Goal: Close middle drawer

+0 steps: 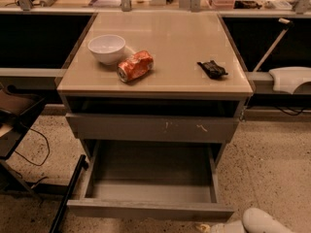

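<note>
The middle drawer is pulled far out of the cabinet, and its smooth grey inside is bare. Its plain front panel lies near the bottom of the view. Above it, the drawer front with pale scratch marks stands slightly out, with a dark gap over it. My white arm part comes in at the bottom right edge, just right of the middle drawer's front right corner and close to the front panel.
On the cabinet's beige top are a white bowl, a crushed orange can lying on its side, and a small black object. A dark chair and cables are at the left. A white object is at the right.
</note>
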Tool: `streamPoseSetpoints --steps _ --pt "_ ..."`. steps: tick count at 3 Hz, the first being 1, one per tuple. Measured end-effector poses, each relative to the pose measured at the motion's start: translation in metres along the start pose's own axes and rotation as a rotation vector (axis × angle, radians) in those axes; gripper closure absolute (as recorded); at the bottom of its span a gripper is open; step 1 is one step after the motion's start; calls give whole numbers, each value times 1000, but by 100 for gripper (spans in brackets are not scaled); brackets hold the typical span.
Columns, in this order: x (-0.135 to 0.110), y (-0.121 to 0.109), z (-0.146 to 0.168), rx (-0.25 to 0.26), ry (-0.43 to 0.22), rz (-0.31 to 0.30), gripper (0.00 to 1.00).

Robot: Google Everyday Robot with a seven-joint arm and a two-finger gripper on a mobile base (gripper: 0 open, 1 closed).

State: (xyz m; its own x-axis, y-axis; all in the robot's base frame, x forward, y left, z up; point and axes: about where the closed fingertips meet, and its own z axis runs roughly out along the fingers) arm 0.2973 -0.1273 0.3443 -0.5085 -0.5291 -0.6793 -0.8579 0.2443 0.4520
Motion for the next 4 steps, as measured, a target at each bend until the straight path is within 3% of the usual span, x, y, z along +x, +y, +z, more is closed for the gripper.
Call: streamPoseSetpoints --steps 1,2,3,4 --pt "-41 2 12 37 25 -100 0" --pt "-64 3 18 69 26 -154 0" --pt "-63 -1 5 105 -9 -158 0" --pt "-88 -9 -4 107 -56 -214 0"
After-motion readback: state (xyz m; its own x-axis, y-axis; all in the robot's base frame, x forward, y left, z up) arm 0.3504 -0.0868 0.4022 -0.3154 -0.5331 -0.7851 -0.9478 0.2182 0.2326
